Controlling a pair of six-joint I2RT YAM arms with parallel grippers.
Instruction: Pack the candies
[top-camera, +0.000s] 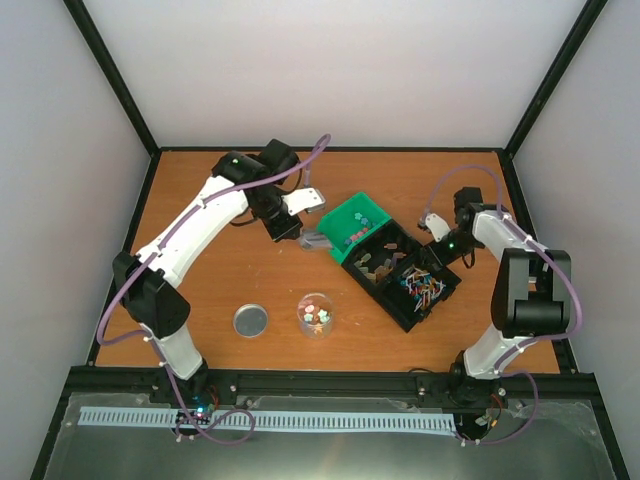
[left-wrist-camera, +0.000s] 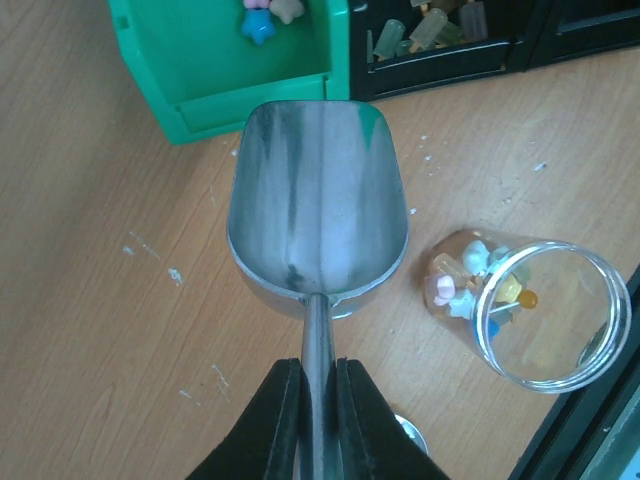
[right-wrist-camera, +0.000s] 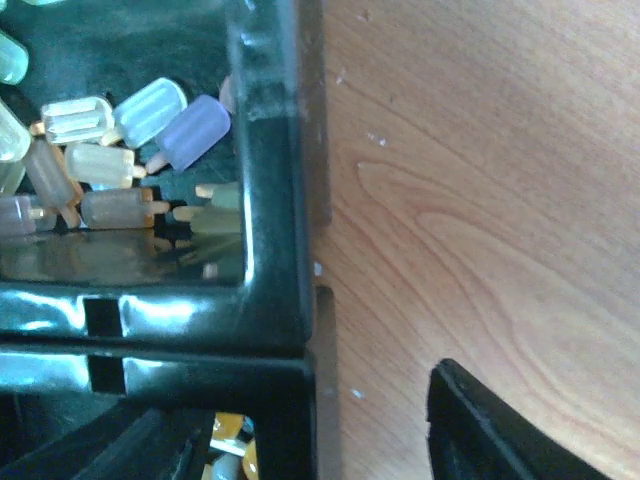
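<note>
Pink, blue candies (left-wrist-camera: 262, 15) in green bin (left-wrist-camera: 190, 70) ahead of left jaws (left-wrist-camera: 318, 400); more in jar (left-wrist-camera: 560, 340) to their right. Clamped on empty scoop (left-wrist-camera: 318, 200); right jaws (right-wrist-camera: 310, 440) apart astride black tray (right-wrist-camera: 275, 200) wall. Likely reloading: calls for driving scoop forward into bin.

The candies (left-wrist-camera: 465, 285) were tiny chunky pieces in mixed bright colours: white, pink, yellow, orange and blue. A small heap of them lay at the bottom of a clear jar (left-wrist-camera: 560, 335). The jar stood on the bench (top-camera: 260, 280) near its middle, somewhat toward the near edge. A few more pieces, blue, pink and pale, lay loose in a green bin (left-wrist-camera: 200, 60) farther from the near edge than the jar.
</note>
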